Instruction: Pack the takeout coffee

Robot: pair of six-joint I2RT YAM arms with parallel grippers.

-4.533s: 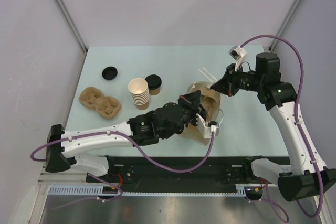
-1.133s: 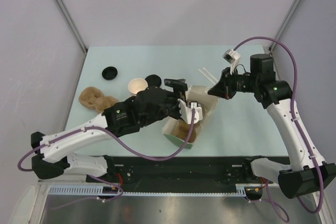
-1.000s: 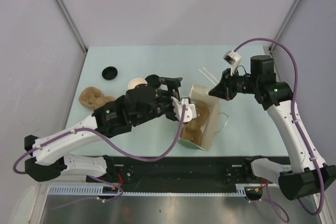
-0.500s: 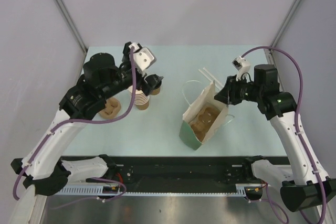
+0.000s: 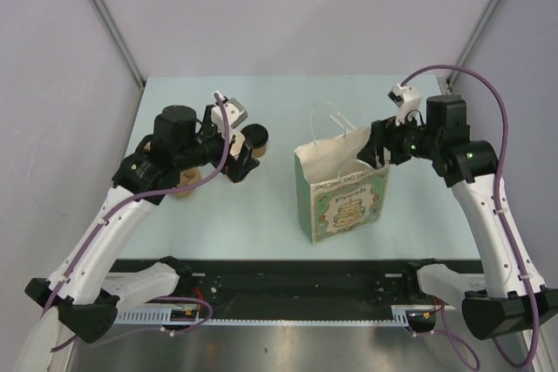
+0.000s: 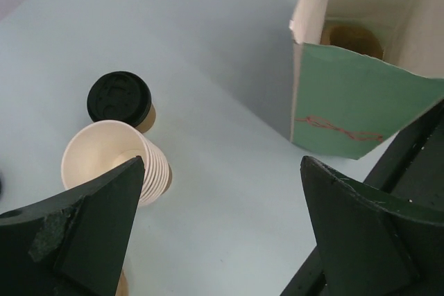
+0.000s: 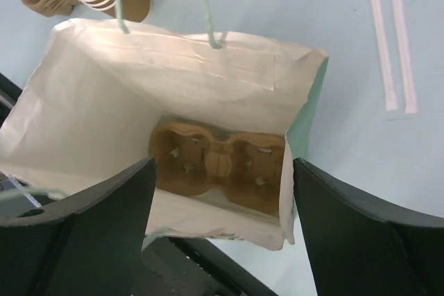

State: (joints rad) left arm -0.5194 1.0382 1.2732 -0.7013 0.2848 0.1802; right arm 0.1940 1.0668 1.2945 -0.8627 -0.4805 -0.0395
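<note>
Seen from above, the left gripper [image 5: 234,152] hangs over the stack of cups [image 5: 242,170], with the takeout coffee [image 5: 255,138] just beside it. The right gripper [image 5: 377,147] stands at the upright paper bag [image 5: 342,193]. In the left wrist view the fingers [image 6: 90,233] gape wide and hold nothing, and the lidded coffee sits ahead of them, just beyond the stack. In the right wrist view the jaws are parted and empty above the open bag, which has a cup carrier [image 7: 218,164] on its bottom.

Takeout coffee [image 6: 119,98] hemmed on one side by the cup stack [image 6: 104,159] just beside it, bare table [image 6: 229,136] round the rest; bag [image 7: 173,81] mouth gapes wide, handles [image 7: 207,12] at its rim, carrier [image 7: 216,164] filling its floor.
</note>
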